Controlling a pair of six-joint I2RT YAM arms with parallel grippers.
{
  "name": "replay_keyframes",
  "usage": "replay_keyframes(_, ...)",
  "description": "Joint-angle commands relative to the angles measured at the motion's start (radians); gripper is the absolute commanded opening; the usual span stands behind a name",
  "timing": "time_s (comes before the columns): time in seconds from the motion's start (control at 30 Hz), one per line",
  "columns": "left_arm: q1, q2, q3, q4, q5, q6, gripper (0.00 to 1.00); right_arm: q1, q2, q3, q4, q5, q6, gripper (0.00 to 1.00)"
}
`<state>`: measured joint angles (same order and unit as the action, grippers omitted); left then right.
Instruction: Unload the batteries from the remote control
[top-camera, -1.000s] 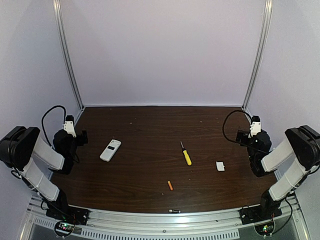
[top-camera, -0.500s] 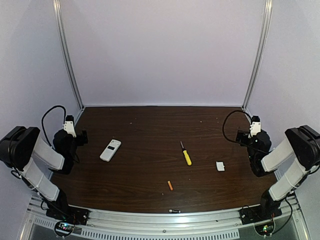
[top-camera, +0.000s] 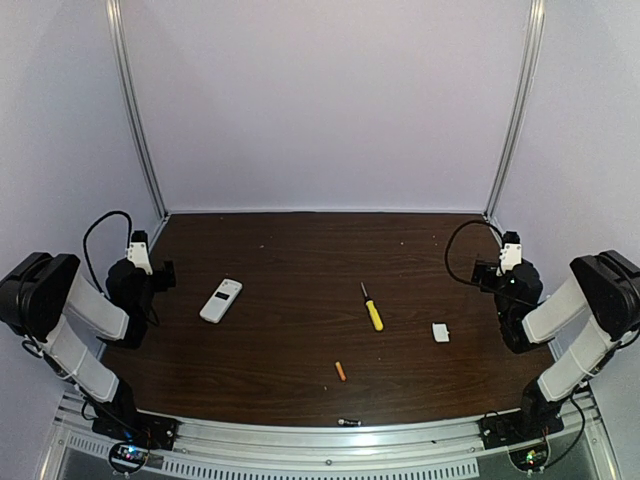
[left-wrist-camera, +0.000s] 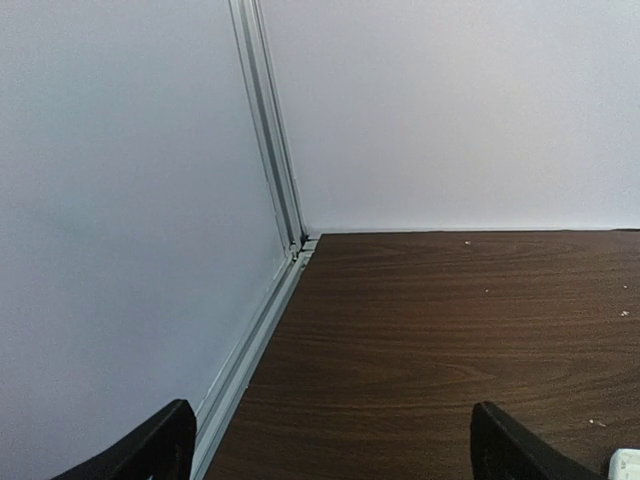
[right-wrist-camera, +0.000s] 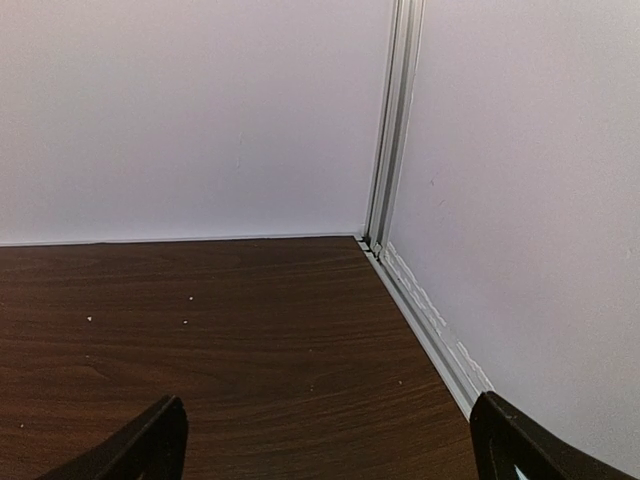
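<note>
Nothing has moved since the earlier frames: both arms sit folded back at the sides of the counter (top-camera: 300, 250), and every object lies where it did. On the left arm's fingers (left-wrist-camera: 155, 450) the pair is spread wide around nothing, aimed at the far left corner. The right arm's fingers (right-wrist-camera: 150, 445) are likewise spread and empty, facing the far right corner.

The remote control (top-camera: 221, 300) lies flat on the left half of the counter, just right of the left arm's fingers. Its long axis runs from near-left to far-right, and the left arm is clearly the nearer one. One orange battery (top-camera: 341, 371) lies loose near the front edge, about midway between the arms. A yellow-handled screwdriver (top-camera: 372, 311) and a small white cover piece (top-camera: 440, 332) lie toward the right arm. Whether a cell remains inside the remote cannot be told.
</note>
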<state>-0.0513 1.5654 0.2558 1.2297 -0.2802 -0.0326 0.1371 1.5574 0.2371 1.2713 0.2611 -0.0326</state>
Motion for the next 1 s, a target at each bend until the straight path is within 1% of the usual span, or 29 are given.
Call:
replay_keyframes(0.0, 0.008, 0.008, -0.007, 0.046, -0.007, -0.01, 0.97, -0.009, 0.003, 0.014, -0.01, -0.014, 0.01, 1.0)
replay_keyframes(0.97, 0.007, 0.008, -0.007, 0.046, -0.008, -0.01, 0.97, -0.015, 0.002, 0.015, -0.013, -0.023, 0.011, 1.0)
